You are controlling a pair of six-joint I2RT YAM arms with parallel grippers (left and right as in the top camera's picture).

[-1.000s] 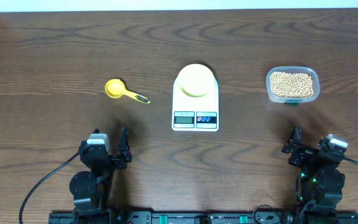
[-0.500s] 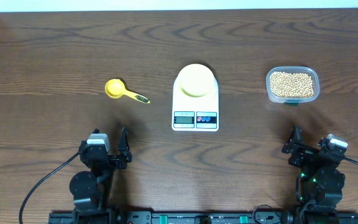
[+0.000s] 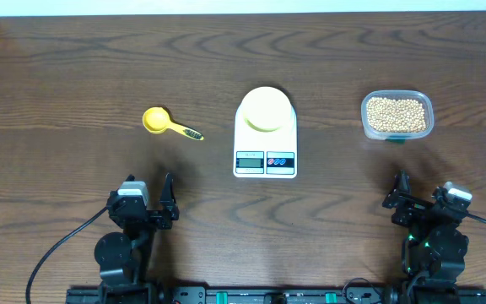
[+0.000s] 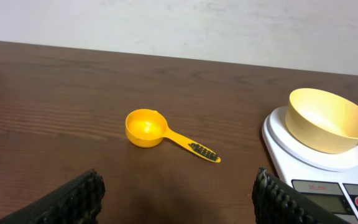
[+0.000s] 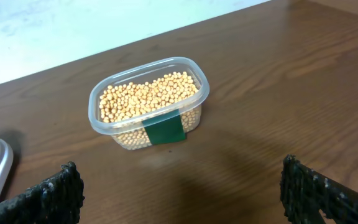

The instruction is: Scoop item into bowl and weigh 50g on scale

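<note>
scale: white, at the middle of the table; long axis runs from the far side toward the arms, with the display and the red and blue buttons on the near edge, facing the robot.
bowl: pale yellow-green, upright on the far, rounded end of the scale; its inside shows only bare surface.
beans: a heap of small tan beans in a clear tub at the right, well apart from the scale.
tub: long axis runs left to right; a strip of green tape is on its near wall; filled nearly to the rim.
scoop: yellow, left of the scale and not touching it; cup at the left, handle pointing right toward the scale and a little toward the robot; cup bare inside.
left gripper: raised above the table at the near left, fingers spread wide with nothing between them.
right gripper: raised above the table at the near right, in front of the tub, spread wide and grasping nothing.
hard to see: the display reading is too small to read; the left wrist view cuts off the scale's near right part; the right wrist view catches only one corner of it.
</note>
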